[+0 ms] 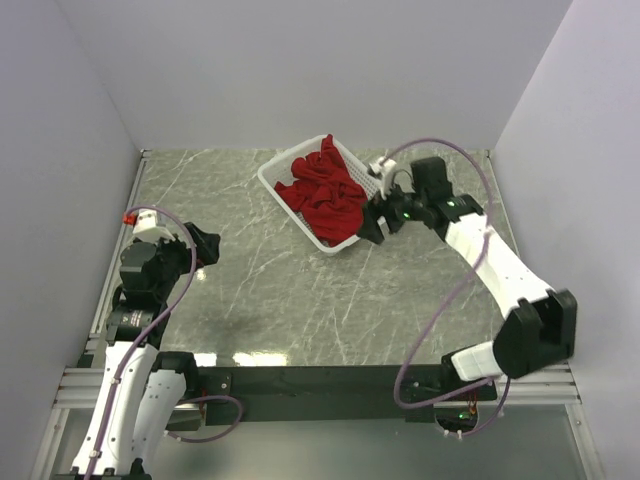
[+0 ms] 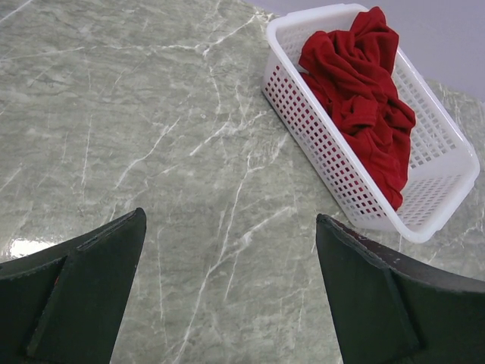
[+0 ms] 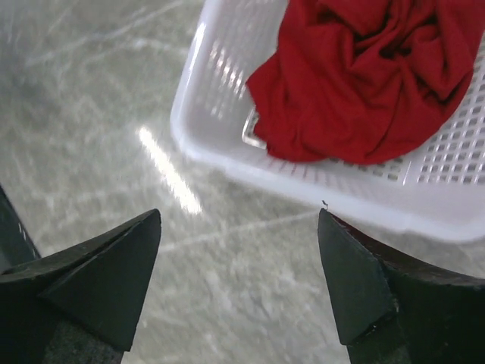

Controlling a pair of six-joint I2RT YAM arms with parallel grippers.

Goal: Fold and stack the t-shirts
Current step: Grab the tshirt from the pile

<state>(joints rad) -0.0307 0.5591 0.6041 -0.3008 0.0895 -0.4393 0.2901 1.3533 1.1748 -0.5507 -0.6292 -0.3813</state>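
1. One white mesh basket (image 1: 290,212) stands on the grey-green marbled bench (image 1: 260,290), far and right of the middle, set at an angle to the bench edges.
2. The deep-red t-shirts (image 1: 325,190) lie crumpled in one heap inside the basket. They fill most of it and rise above its rim. How many are in the bundle cannot be told.
3. There are two arms. The left fingers (image 2: 83,296) are spread wide with nothing between them, over bare bench at the near left, well apart from the basket.
4. The right fingers (image 3: 379,288) are likewise spread wide and hold nothing. They hang just beside the basket's near right wall, clear of the cloth.
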